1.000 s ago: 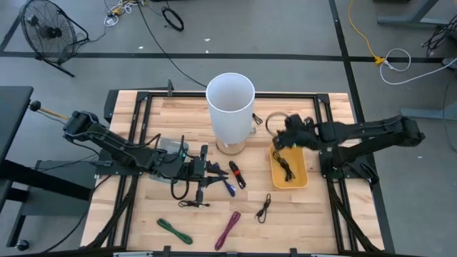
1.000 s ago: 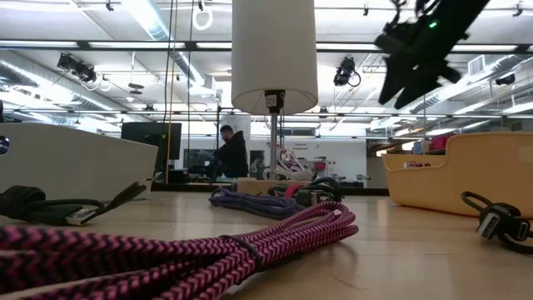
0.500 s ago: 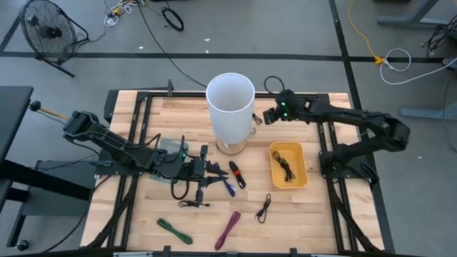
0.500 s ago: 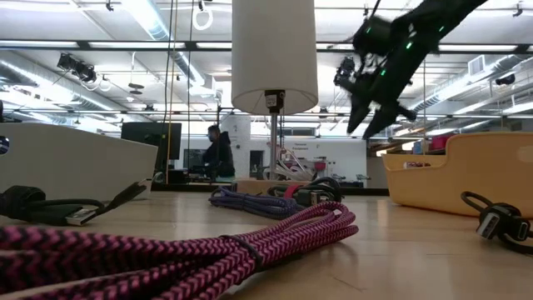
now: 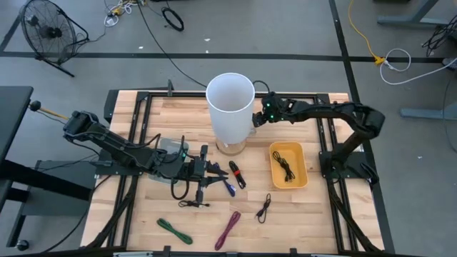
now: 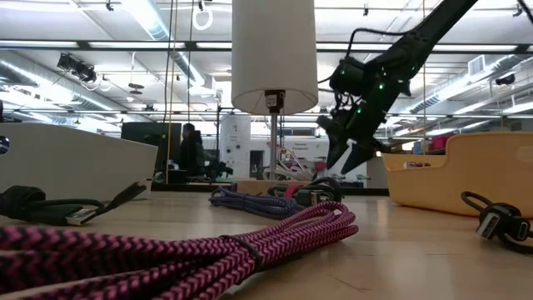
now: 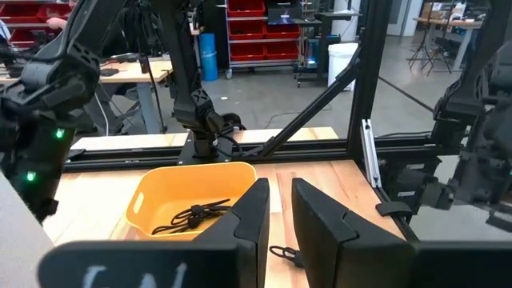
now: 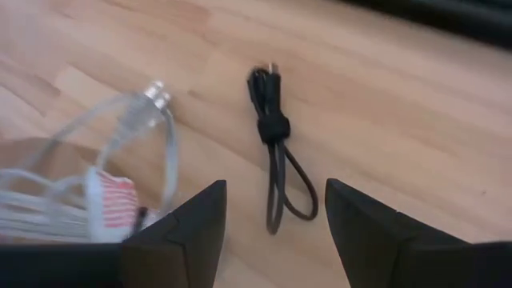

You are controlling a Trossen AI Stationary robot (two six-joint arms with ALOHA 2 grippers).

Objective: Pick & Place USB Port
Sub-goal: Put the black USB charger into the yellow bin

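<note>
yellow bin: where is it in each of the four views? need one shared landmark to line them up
High: yellow bin right of centre, front-right of the white lampshade.
Low: at the right edge, right of the lampshade.
Left wrist: centre-left, beyond the left gripper, a black cable bundle inside it.
Right wrist: not in it.
Shared landmark: the lampshade, in the high and low views.

An overhead camera looks straight down on the wooden slatted table (image 5: pixel 178 118). A tabletop camera faces level toward the room. Both share the tall white cylindrical lampshade (image 5: pixel 230 107) and yellow plastic tray (image 6: pixel 491 171).
</note>
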